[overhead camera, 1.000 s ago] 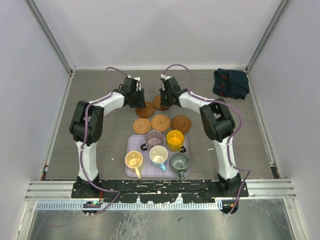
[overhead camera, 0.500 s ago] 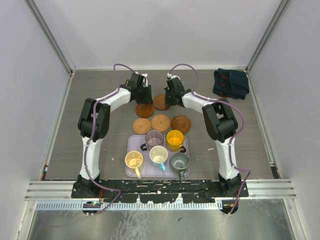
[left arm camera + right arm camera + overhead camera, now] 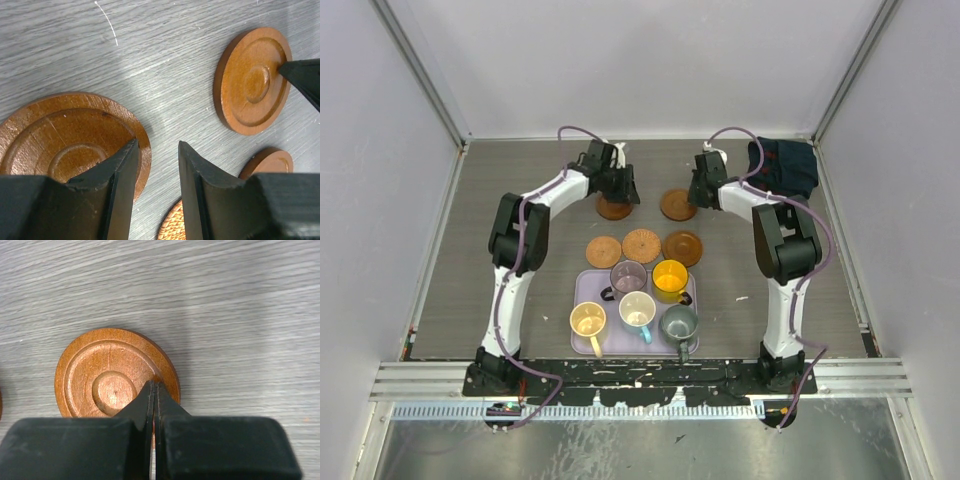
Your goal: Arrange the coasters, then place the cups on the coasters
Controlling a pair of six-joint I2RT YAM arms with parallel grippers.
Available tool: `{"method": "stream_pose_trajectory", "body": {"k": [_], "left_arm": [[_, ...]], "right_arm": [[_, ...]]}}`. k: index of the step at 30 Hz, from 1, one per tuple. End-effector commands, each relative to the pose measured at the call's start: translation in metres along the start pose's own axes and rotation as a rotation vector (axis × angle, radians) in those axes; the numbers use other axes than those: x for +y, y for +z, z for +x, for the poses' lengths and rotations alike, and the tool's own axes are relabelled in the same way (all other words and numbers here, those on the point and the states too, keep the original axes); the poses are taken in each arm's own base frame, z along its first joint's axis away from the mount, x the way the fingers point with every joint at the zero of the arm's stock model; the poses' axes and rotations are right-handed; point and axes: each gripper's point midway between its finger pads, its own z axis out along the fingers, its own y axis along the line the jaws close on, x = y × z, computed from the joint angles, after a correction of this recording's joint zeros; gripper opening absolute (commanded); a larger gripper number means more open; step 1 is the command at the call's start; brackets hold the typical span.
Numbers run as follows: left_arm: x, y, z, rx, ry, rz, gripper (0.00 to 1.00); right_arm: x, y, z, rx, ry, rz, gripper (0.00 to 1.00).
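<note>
The right coaster (image 3: 100,370) now sits farther from the left coaster (image 3: 60,140), pressed by closed right fingers (image 3: 147,405). The left fingers (image 3: 117,175) are part-open, one tip pushing the left coaster. Spacing improves.

Coaster (image 3: 60,135) partly behind left tool (image 3: 157,147)

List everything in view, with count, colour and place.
coasters: five, brown-orange; three in a row beyond the tray, two farther back
cups: five, purple, yellow-orange, cream-yellow, white with blue handle, grey-green; on the tray
tray: one, lavender; near middle
cloth: one, dark; far right corner
table: one, grey wood grain
left tool: black, open; a tip on the left far coaster
right tool: black, shut; tips on the right far coaster
</note>
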Motion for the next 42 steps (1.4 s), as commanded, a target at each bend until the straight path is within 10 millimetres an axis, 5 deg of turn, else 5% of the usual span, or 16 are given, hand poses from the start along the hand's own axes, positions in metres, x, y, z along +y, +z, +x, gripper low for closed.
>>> {"method": "stream_pose_trajectory", "body": {"k": [1, 18, 23, 28, 33, 37, 42], "left_arm": [[-0.016, 0.001, 0.001, 0.035, -0.008, 0.072, 0.39], [-0.101, 0.003, 0.000, 0.092, 0.052, 0.448, 0.40], [-0.136, -0.002, -0.003, 0.069, 0.106, 0.570, 0.46], [-0.150, -0.020, -0.020, -0.008, 0.139, 0.590, 0.47], [-0.141, -0.043, -0.029, -0.074, 0.225, 0.476, 0.48], [-0.110, -0.060, -0.031, -0.109, 0.259, 0.275, 0.48], [-0.069, -0.066, -0.020, -0.103, 0.240, 0.116, 0.48]], "right_arm": [[-0.048, -0.011, 0.007, 0.024, 0.027, 0.158, 0.01], [-0.126, -0.019, -0.041, -0.075, 0.161, 0.267, 0.01], [-0.120, -0.027, -0.044, -0.089, 0.161, 0.201, 0.01], [-0.102, -0.041, -0.047, -0.117, 0.143, 0.095, 0.01], [-0.081, -0.065, -0.066, -0.170, 0.110, 0.023, 0.01], [-0.055, -0.086, -0.076, -0.206, 0.061, -0.030, 0.01], [-0.017, -0.098, -0.055, -0.165, -0.018, -0.081, 0.01]]}}
